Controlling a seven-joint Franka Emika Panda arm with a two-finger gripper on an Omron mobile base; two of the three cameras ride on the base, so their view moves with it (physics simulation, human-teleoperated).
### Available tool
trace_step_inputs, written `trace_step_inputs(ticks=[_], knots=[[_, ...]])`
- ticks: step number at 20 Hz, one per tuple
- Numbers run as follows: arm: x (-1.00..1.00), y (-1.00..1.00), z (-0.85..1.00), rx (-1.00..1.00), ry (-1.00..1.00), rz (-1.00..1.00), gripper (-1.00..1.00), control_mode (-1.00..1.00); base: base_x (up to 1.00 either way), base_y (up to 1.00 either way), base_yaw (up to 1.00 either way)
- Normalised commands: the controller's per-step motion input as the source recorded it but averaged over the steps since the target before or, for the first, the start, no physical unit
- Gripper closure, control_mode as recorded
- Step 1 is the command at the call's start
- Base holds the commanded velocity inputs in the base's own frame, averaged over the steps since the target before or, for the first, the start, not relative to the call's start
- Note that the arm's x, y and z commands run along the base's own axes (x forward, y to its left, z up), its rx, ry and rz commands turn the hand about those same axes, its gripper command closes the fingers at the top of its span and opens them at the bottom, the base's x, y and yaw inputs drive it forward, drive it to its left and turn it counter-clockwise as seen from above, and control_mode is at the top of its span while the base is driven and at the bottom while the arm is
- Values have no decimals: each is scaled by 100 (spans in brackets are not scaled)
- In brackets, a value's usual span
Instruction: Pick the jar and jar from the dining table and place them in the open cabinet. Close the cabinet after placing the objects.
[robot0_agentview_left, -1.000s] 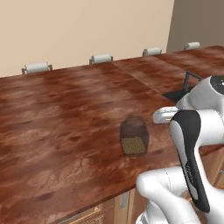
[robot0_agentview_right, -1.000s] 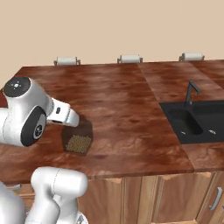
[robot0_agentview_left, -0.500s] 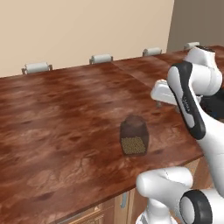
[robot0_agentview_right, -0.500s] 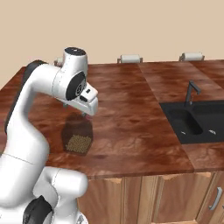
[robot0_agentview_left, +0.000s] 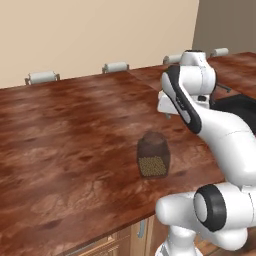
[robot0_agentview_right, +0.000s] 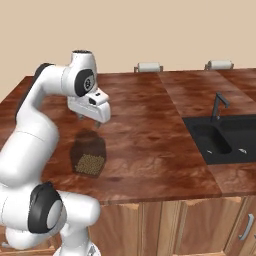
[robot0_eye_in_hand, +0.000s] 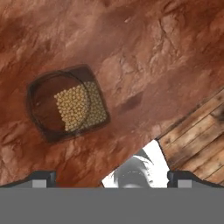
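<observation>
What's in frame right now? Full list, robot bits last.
jar: 1, dark-tinted glass with olive-yellow pellets, upright on the table near its front edge, nothing touching it
table: 1, glossy reddish-brown wood grain, spans the scene
chair backs: several, pale grey, along the table's far edge
sink: 1, black, set in the top at the right
faucet: 1, dark, behind the sink
lower cabinets: brown wood, under the top's front edge
wall: beige, behind the table
gripper: 1, white with dark fingers, open, above the table just beyond the jar, holding nothing
arm: 1, white with dark joints
</observation>
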Motion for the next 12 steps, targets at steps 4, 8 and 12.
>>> trace_step_inputs(ticks=[4, 8, 12], knots=[[15, 7, -55, -3, -31, -11, -100, -100, 0, 0, 0], [48, 13, -31, -2, -10, -10, -100, -100, 0, 0, 0], [90, 29, -1, -8, 18, -1, -100, -100, 0, 0, 0]])
